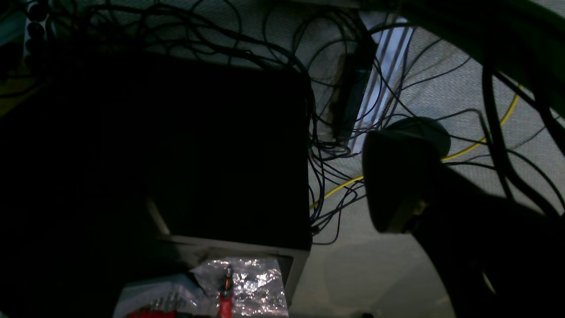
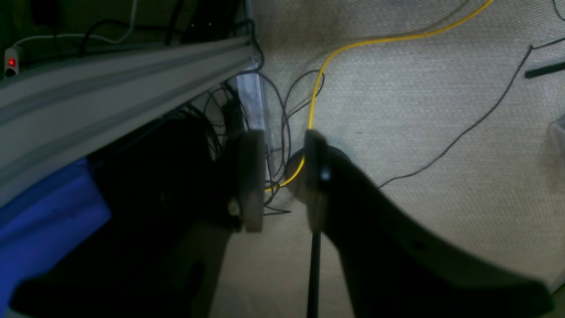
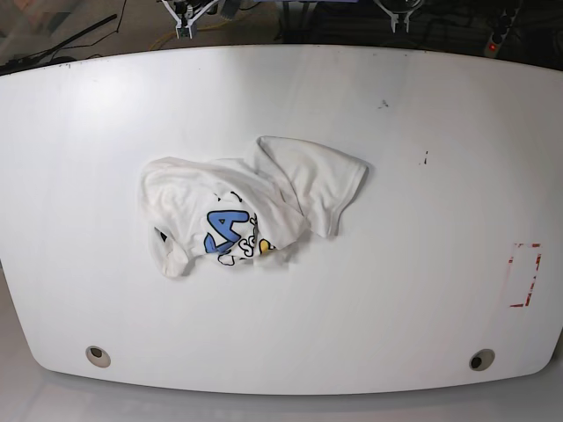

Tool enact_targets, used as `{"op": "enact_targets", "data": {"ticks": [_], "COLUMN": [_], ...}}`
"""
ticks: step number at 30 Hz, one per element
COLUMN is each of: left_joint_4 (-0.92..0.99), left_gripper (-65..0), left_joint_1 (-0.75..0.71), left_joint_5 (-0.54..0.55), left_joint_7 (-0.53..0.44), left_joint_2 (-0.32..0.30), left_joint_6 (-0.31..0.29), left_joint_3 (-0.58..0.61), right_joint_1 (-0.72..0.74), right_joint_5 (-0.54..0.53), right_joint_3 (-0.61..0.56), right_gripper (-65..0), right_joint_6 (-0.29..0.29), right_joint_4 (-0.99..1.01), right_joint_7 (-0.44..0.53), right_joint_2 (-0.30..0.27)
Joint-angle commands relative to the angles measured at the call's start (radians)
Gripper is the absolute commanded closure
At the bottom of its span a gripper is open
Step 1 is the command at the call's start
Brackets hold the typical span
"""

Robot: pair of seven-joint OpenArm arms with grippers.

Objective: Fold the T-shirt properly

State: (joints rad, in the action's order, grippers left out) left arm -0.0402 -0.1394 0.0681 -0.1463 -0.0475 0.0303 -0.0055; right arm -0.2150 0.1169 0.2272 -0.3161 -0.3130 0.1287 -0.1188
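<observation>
We find the T-shirt (image 3: 251,209) lying crumpled on the white worktop (image 3: 422,290), a little toward nine o'clock of centre. It is bunched, not spread: one lobe of plain white cloth is thrown out toward two o'clock, and only part of the blue and yellow lettering shows near its six o'clock edge. In our judgement no fold has been made; flattening and every fold remain to be done.

Both arms sit off the worktop at its twelve o'clock edge, well apart from the garment. The right gripper (image 2: 282,176) hangs over the carpeted floor with a narrow gap between its jaws and nothing in them (a yellow cable (image 2: 335,53) on the floor merely runs behind it). Of the left gripper (image 1: 399,176) the wrist view shows one dark finger against tangled cables; its jaws stand open.

Sleeves, collar and hem cannot be picked out in the heap. The left wrist view is largely black.
</observation>
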Motion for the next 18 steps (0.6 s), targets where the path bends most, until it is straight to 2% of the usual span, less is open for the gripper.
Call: {"op": "enact_targets", "data": {"ticks": [1, 2, 18], "left_joint_4": [-0.017, -0.013, -0.048], "left_gripper": [-54.6, -53.9, -53.9], "left_joint_1": [-0.002, -0.013, -0.036], "left_joint_5": [-0.001, 0.005, 0.005], "left_joint_7": [-0.021, 0.000, -0.002], "left_joint_2": [-0.006, 0.005, 0.005], "left_joint_6": [0.001, 0.006, 0.006], "left_joint_3": [0.014, 0.008, 0.006], "right_joint_1": [-0.017, 0.001, -0.016], "right_joint_5": [-0.001, 0.000, 0.000], "right_joint_3": [0.008, 0.001, 0.001], "right_gripper": [-15.2, -14.4, -13.8], "right_joint_6": [-0.004, -0.005, -0.005], "right_joint_4": [-0.028, -0.010, -0.039], "right_joint_7": [0.016, 0.009, 0.021], "right_joint_2": [-0.011, -0.002, -0.002]}}
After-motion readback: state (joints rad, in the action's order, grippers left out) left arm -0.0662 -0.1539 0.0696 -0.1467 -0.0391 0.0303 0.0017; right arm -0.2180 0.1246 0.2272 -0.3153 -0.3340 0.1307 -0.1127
